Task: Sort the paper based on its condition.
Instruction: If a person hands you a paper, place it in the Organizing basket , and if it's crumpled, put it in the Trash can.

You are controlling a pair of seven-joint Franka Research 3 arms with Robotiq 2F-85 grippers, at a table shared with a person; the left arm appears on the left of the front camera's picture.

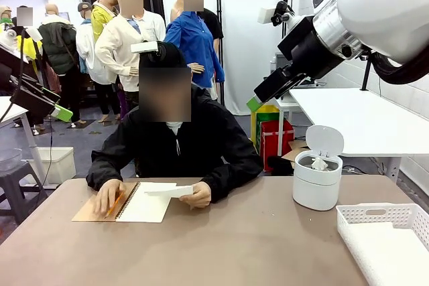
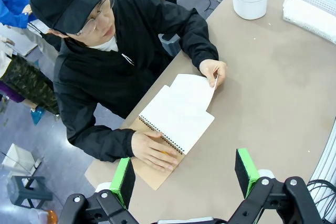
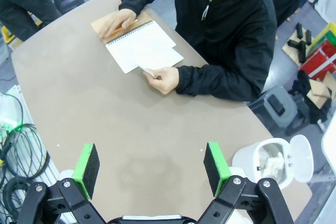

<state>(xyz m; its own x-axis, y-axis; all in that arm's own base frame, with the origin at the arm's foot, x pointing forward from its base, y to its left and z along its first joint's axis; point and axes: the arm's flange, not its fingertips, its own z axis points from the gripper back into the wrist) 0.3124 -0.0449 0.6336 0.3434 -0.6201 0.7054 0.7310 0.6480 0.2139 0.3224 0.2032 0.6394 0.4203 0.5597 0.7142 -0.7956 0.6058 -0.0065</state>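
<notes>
Both arms hang high over the table (image 1: 228, 246) with nothing in them. The left fingers (image 2: 124, 178) are spread wide with bare tabletop between the green pads, and the right fingers (image 3: 87, 167) are parted just the same. Out past them, at the far edge and a little left of the middle, a smooth sheet (image 1: 169, 192) is held up just off the open notebook (image 1: 144, 209). The person's hand (image 1: 196, 195) pinches its right end. The sheet lies nearly level, its long axis running left to right, and its free end points left over the notebook page. I'd say the left arm is the nearer one. The lidded bin (image 1: 317, 182) holding a crumpled ball (image 1: 320, 163) and the white basket (image 1: 375, 209) both stand on the right side, well apart from the sheet.
</notes>
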